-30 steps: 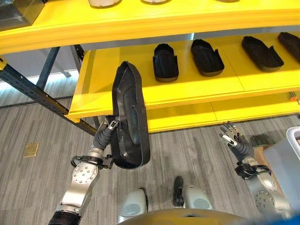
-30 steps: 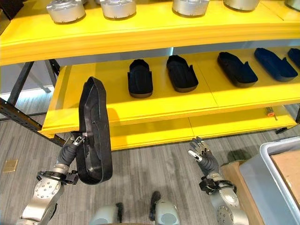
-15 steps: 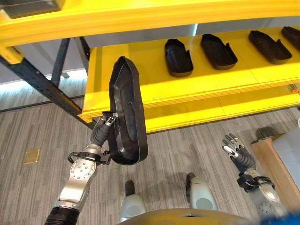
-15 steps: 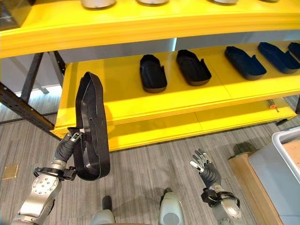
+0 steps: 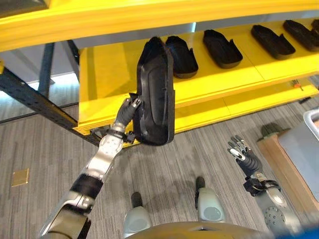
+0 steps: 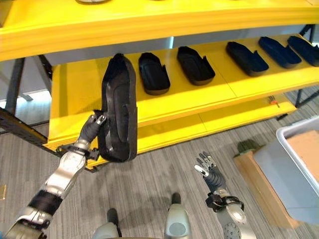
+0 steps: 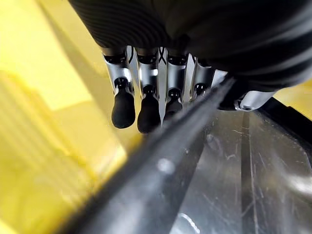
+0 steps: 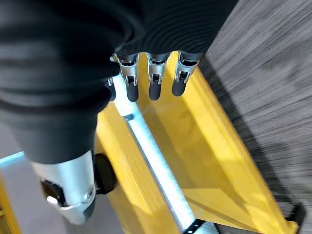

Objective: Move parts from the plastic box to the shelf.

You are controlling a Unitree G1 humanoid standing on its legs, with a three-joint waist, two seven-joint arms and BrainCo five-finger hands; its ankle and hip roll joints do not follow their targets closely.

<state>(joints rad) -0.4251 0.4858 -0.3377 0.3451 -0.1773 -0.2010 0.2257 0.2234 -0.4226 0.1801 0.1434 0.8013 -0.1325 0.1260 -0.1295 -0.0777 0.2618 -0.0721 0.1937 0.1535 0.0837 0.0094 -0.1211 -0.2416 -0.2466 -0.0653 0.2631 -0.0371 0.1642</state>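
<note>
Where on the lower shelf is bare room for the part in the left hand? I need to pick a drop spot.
The lower shelf is bare between its left end and the nearest placed part. Rightward it is crowded with a row of parts. The left hand holds the black part before that gap.

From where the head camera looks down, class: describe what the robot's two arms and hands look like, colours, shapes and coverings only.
Both arms are silver-grey metal with rounded joint housings and dark bands. The left hand and the right hand each have slim silver fingers ending in rounded dark tips. A dark ribbed cover wraps the back of each hand and the wrist. A round silver disc with small dots sits on the right forearm.
</note>
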